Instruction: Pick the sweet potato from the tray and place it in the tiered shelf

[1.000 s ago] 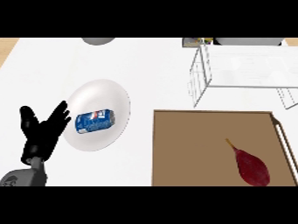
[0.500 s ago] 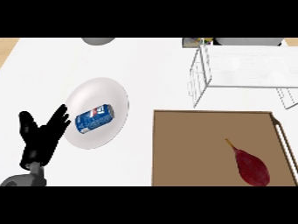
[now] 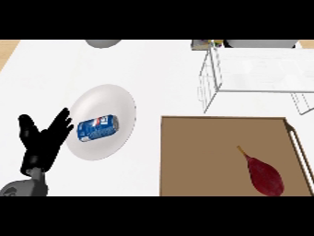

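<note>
Though a second had gone by, hardly anything had moved in the head view: the left hand (image 3: 43, 144) stayed low and open, fingers up, resting. The right hand did not show. Well to the left hand's right, the sweet potato (image 3: 264, 175) lay untouched on the tray (image 3: 193, 156), with the shelf (image 3: 268, 69) beyond it, so the pick had seemingly not begun. Just right of the hand, a plate (image 3: 108, 101) bore a blue can (image 3: 96, 129); its white lettering could not be read.
</note>
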You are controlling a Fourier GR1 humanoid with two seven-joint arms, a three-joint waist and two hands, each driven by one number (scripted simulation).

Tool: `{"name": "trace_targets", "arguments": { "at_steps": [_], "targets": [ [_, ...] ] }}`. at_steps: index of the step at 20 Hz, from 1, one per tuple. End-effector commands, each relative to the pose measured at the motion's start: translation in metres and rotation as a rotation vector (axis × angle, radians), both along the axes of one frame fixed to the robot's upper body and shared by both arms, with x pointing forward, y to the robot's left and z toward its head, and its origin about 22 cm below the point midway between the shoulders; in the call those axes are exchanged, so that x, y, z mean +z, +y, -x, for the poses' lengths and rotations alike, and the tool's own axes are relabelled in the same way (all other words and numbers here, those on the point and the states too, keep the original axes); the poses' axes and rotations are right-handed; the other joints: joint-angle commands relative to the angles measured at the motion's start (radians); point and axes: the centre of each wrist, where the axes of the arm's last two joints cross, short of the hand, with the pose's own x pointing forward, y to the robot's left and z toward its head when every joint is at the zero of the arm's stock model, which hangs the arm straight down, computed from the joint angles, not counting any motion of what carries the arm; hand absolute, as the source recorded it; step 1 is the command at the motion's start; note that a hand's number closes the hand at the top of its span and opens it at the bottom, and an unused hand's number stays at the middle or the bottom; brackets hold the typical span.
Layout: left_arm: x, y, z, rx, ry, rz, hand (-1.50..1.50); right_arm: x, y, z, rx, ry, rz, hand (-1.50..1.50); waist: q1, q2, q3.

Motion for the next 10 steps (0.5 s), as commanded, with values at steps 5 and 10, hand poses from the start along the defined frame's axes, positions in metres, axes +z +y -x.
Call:
{"name": "trace_targets", "arguments": {
  "at_steps": [5,10],
  "targets": [
    [-0.014,-0.008,0.008,0.001,0.026,-0.004,0.00,0.006,-0.023,0.005,-0.001,-0.060,-0.313,-1.50,-0.010,-0.001,0.000],
    [-0.003,-0.005,0.012,-0.009,0.003,0.001,0.00,0.024,-0.018,0.001,-0.001,-0.076,-0.509,-1.50,0.008,-0.001,0.000]
  ]
}}
